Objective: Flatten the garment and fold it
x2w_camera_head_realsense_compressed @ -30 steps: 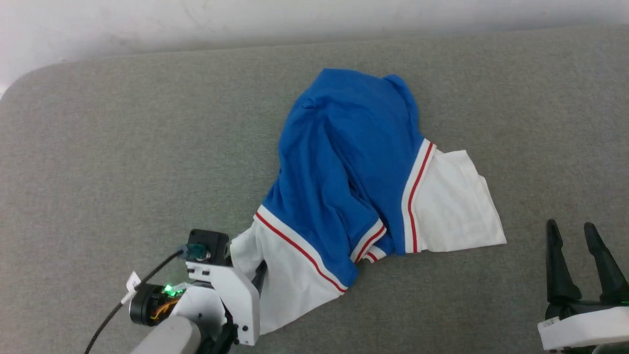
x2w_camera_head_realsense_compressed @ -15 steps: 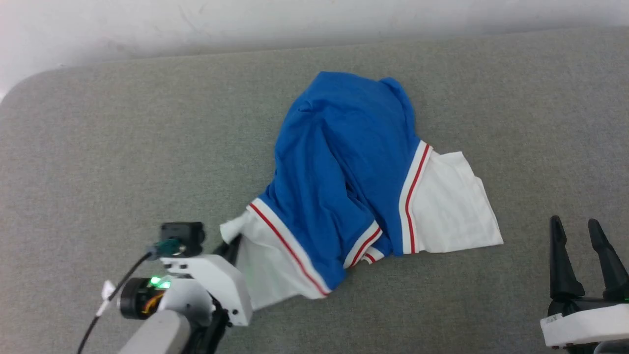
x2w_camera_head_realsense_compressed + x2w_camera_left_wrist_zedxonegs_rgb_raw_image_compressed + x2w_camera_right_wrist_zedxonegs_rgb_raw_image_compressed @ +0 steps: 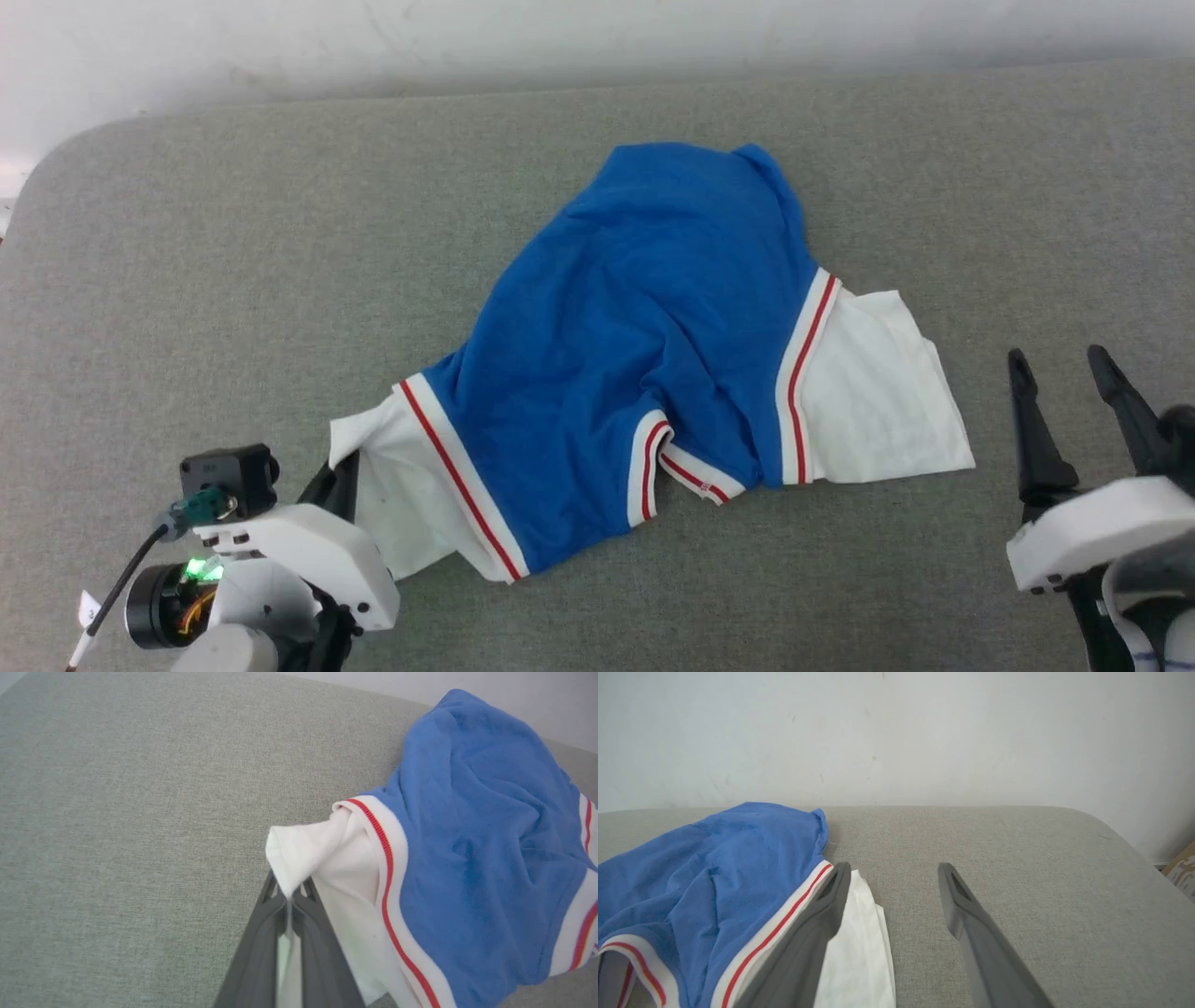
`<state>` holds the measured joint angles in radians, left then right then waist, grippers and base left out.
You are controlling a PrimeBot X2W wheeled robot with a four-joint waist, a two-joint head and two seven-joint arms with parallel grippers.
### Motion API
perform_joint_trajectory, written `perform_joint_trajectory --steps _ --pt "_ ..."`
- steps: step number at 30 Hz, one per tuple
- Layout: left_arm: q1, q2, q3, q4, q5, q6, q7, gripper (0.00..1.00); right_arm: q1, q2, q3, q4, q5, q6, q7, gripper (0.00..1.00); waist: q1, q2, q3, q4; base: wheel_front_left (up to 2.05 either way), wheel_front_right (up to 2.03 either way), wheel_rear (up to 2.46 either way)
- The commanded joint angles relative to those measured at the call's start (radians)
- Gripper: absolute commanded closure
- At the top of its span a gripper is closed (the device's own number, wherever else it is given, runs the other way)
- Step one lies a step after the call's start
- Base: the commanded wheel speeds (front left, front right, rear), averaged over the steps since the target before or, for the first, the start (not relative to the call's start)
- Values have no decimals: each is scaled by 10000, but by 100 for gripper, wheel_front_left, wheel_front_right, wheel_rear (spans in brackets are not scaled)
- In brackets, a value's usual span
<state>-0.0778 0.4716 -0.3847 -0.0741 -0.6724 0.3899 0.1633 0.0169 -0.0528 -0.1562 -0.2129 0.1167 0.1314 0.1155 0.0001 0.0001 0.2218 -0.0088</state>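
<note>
Garments: I am counting one garment (image 3: 644,355), blue in the body, lying rumpled and partly spread on the grey cushion (image 3: 233,280).
Sleeves: I am counting two white sleeves, the left-side sleeve (image 3: 392,495) and the right-side sleeve (image 3: 878,401). Each is meeting the blue along red-and-white striped trim (image 3: 808,373).
Grippers: I am counting two, each showing two dark fingers.
Left tool: the left gripper (image 3: 289,896) is sitting at the garment's left end, clamped tight on the outer edge of the left-side sleeve. A fold of white cloth is standing up out of the pinched fingertips.
Right tool: the right gripper (image 3: 1057,359) is hanging just off the garment's right end, fingers spread wide and grasping nothing. A strip of cushion is lying between it and the right-side sleeve.
Left wrist view: this is giving me the pinch close up, with white cloth running down between the two fingers.
Head view: this is giving me the garment's whole outline, both sleeves at once.
Right wrist view: this is giving me the pale wall (image 3: 896,732) rising beyond the garment's far edge. One finger is crossing in front of the right-side sleeve, and from here I cannot tell whether it is touching the cloth.
</note>
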Motion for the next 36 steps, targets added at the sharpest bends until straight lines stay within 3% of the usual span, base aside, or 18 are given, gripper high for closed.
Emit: perform_joint_trajectory --steps 1,10,19,26,27,28,29,30,36 --pt "90 82 59 -172 11 103 -68 100 -334 26 53 171 -195 -7 677 0 -1 -1 202 101 0 0 0" --pt "-368 -5 -273 -454 190 21 112 100 -1147 -366 282 1159 -435 -7 2954 0 -1 -1 752 380 0 0 0" --pt "-740 -158 -521 -520 221 -119 201 100 -1642 -1028 562 2083 -289 -7 3809 0 -1 -1 1330 716 0 0 0" --pt "-883 -192 -576 -412 167 -227 201 100 -1668 -1366 1048 2659 360 -7 5369 0 -1 -1 1462 848 0 0 0" --pt "-905 -201 -588 -386 156 -245 207 100 -1675 -1405 1066 2691 443 -7 5517 12 -1 -1 1458 865 0 0 0" --pt "-927 -215 -597 -359 138 -263 211 100 -1682 -1388 1042 2713 540 -7 5620 62 -1 -1 1443 879 0 0 0" --pt "-943 -241 -599 -333 101 -287 207 100 -1693 -1329 1007 2705 652 -7 5672 87 -1 -1 1415 891 0 0 0" --pt "-947 -277 -590 -307 45 -318 192 100 -1699 -1275 980 2691 733 -7 5698 100 -1 -1 1365 896 0 0 0" --pt "-739 -436 -368 -232 -416 -484 -14 100 -1901 -1006 715 2297 882 -7 4731 100 -1 -1 750 749 0 0 0"
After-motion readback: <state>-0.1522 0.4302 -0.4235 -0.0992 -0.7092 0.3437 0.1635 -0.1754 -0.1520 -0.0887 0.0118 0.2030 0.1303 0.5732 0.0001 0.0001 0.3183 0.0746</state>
